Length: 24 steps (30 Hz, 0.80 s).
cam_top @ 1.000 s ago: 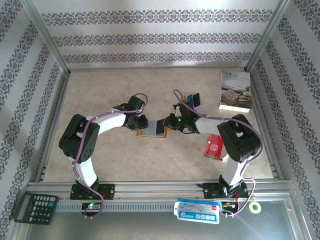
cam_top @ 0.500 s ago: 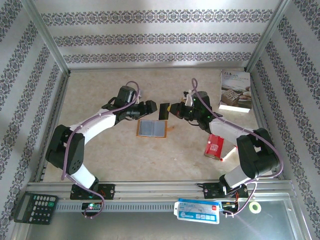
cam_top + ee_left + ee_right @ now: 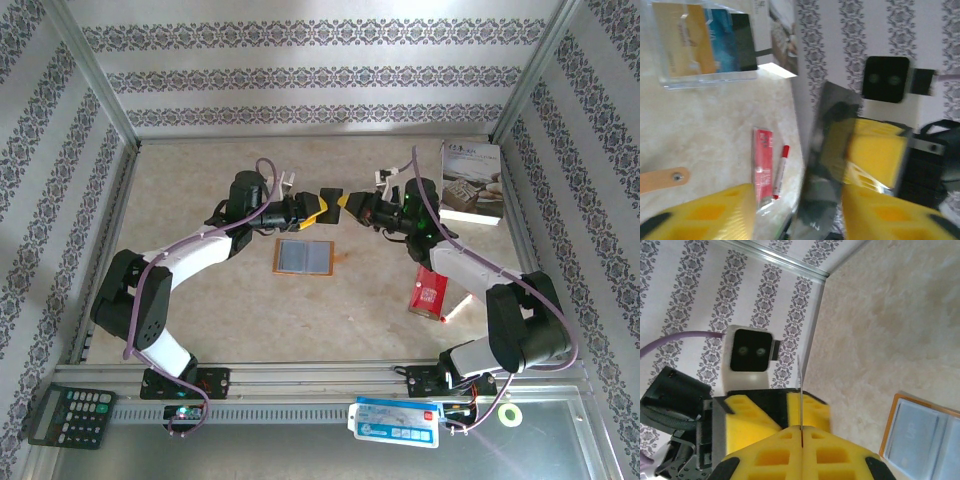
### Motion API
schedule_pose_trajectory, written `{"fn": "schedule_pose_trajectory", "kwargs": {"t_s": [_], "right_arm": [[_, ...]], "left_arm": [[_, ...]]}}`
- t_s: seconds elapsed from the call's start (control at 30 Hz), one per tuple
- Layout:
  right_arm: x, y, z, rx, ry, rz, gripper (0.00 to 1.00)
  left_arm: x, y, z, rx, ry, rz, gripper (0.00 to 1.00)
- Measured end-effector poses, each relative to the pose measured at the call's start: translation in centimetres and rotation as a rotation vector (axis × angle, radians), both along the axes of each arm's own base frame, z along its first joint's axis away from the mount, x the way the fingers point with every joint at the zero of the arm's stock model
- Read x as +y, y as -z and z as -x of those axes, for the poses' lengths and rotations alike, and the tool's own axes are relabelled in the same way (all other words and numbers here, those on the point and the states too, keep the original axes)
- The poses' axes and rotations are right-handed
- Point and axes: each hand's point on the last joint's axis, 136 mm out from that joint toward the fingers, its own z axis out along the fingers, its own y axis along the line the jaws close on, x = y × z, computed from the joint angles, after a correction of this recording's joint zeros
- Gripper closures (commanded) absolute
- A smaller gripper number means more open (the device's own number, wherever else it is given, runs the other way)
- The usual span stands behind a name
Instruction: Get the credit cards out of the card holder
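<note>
The card holder [image 3: 304,257] lies open and flat on the table, orange-rimmed with grey-blue panels; it also sits at the right wrist view's lower right [image 3: 920,440], and its tan tab [image 3: 662,179] pokes in from the left of the left wrist view. Above and behind it my right gripper [image 3: 349,205] [image 3: 801,432] is shut on a dark credit card [image 3: 330,197] [image 3: 801,385], seen edge-on. My left gripper [image 3: 317,209] [image 3: 800,212] faces it, jaws open. The card [image 3: 825,165] stands between the left gripper's yellow fingers [image 3: 705,215], nearer the right-hand one.
A clear stand [image 3: 705,45] holds gold, blue and black cards near the white book [image 3: 470,182]. A red packet [image 3: 430,291] [image 3: 762,165] and a red pen [image 3: 780,165] lie at the right. Calculator [image 3: 68,415], blue-white packet [image 3: 396,421] and tape roll [image 3: 512,414] rest on the front rail.
The right gripper lifted the dark card off the card holder and carried it up and back. The left gripper left the holder, rose to meet the card, opened wide, then narrowed.
</note>
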Motion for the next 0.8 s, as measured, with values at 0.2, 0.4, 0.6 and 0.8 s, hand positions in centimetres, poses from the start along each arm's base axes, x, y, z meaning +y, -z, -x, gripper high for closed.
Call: {"fn": "schedule_pose_trajectory", "kwargs": {"t_s": [0.2,0.4,0.6,0.8], "right_arm": [[-0.4,-1.0,-0.1,0.013,0.001,-0.058,1.0],[-0.3,-1.5,-0.5,0.029,0.01,-0.106,0.85],[1.9,-1.4,0.5,0.056,-0.026,-0.148,0.86],[2.4,-1.0,0.7,0.071,-0.013,-0.178,1.0]], "left_arm": [[-0.2,-1.6,0.0,-0.017,0.004,0.054,0.95],[-0.1,-2.5,-0.3,-0.036,-0.007,0.078,1.0],[0.2,-2.9,-0.5,-0.044,-0.032,0.09,1.0],[0.6,-2.5,-0.6,-0.031,-0.043,0.09,0.93]]}}
